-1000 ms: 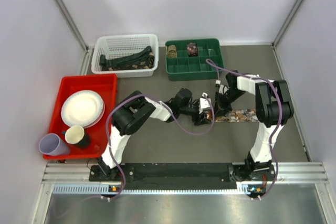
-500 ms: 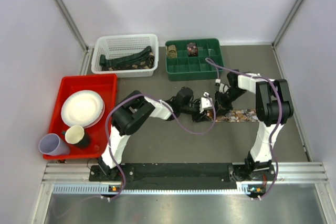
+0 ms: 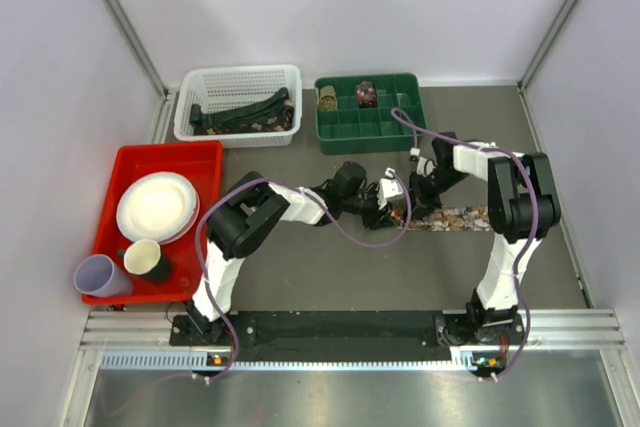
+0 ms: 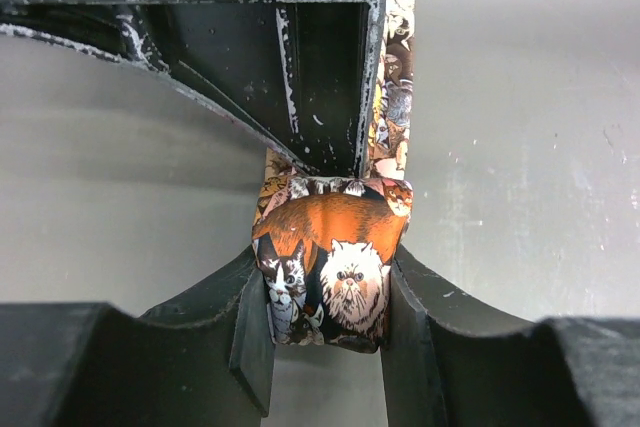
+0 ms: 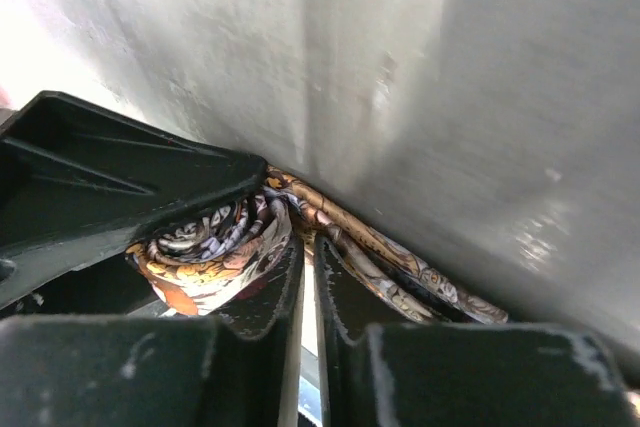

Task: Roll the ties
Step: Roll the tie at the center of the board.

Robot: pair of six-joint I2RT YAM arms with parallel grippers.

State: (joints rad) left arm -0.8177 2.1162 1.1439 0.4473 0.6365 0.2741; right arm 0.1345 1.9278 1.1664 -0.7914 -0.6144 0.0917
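Observation:
A cat-print tie lies across the mat; its flat tail (image 3: 462, 217) runs right and its rolled end (image 3: 399, 209) is a small coil. My left gripper (image 3: 393, 201) is shut on that coil (image 4: 330, 265), one finger (image 4: 250, 332) on each side of it. The tie's flat strip (image 4: 396, 67) leads away under the right arm's black fingers (image 4: 320, 77). My right gripper (image 3: 416, 197) is just right of the coil (image 5: 212, 247), fingers (image 5: 270, 292) nearly together, a thin slit between them, tips against the tie strip (image 5: 400, 267). Nothing shows between them.
A white basket (image 3: 200, 127) at the back holds dark unrolled ties (image 3: 245, 112). A green divided tray (image 3: 340, 132) beside it holds two rolled ties (image 3: 367, 94). At the left, a red tray (image 3: 205, 162) carries a plate (image 3: 157, 206) and two cups (image 3: 143, 259).
The left gripper has narrowed onto the coil and shifted a little away with it. The right arm has barely moved.

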